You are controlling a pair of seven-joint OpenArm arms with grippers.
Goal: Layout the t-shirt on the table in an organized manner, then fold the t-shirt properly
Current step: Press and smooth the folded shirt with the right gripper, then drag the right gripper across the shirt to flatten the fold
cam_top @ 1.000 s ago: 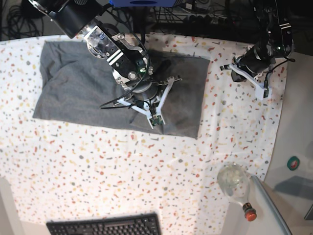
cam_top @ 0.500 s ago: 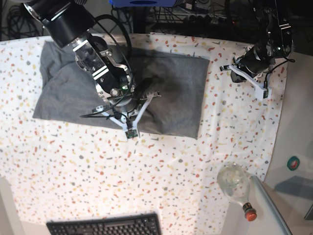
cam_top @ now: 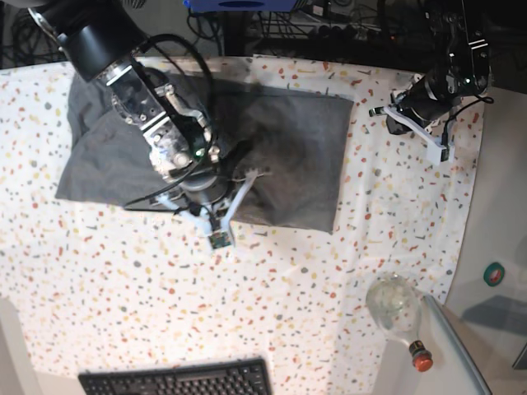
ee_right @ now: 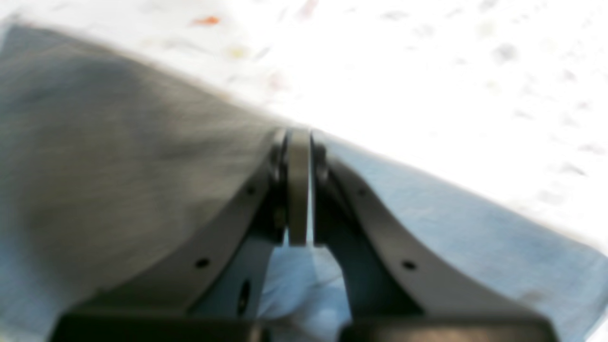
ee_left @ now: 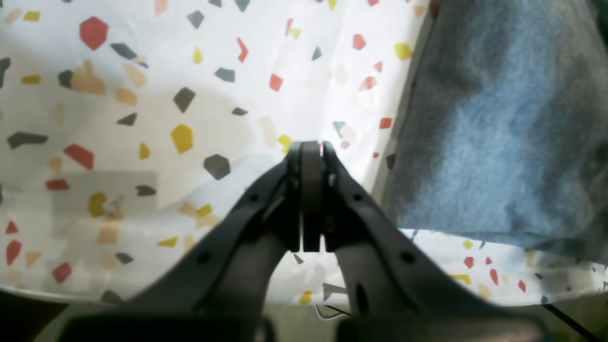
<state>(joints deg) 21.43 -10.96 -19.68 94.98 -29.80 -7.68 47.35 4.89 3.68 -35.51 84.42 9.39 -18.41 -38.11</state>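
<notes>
Base view: the t-shirt [cam_top: 123,152] lay as a folded rectangle on the bench [cam_top: 272,313], toward its far side. Your right tool [cam_top: 216,216] was clenched over the shirt's near edge, gripping no cloth that the frames showed, moving above the table. Your left tool [ee_left: 306,152] sat clenched and empty beside the shirt's edge, out of the way.

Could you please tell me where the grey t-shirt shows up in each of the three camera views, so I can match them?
Base: the t-shirt lies across the upper left of the table, partly under the right gripper.
Left wrist: it fills the right side, beside the shut left gripper.
Right wrist: it covers the left and bottom, blurred.
Shared landmark: the shirt's straight edge against the speckled cloth.
</notes>
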